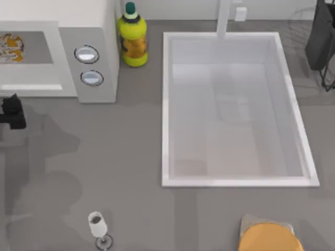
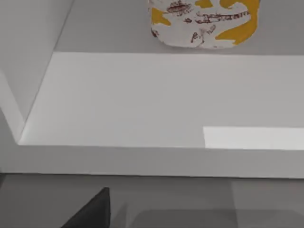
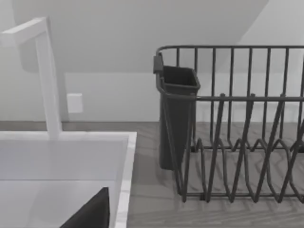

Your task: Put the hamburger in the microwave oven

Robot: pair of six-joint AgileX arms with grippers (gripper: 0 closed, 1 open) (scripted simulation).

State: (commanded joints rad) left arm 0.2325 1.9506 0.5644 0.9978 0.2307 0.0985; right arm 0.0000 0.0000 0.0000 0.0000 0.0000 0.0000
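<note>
Hamburger (image 1: 10,47): sits inside the microwave oven (image 1: 97,31) cavity.
Left end effector (image 1: 12,112): on the desk's left, before the oven; finger spread unclear.

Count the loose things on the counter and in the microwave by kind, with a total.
White-wrapped hamburger with orange print: 1
Yellow bottle, green cap: 1
Clear wine glass: 1
Orange disc on grey board: 1
Dark wire dish rack: 1
Total: 5

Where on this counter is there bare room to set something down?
Broad bare counter lies between the microwave oven and the wine glass, left of the sink. It is tighter beside the yellow bottle and near the orange disc.
</note>
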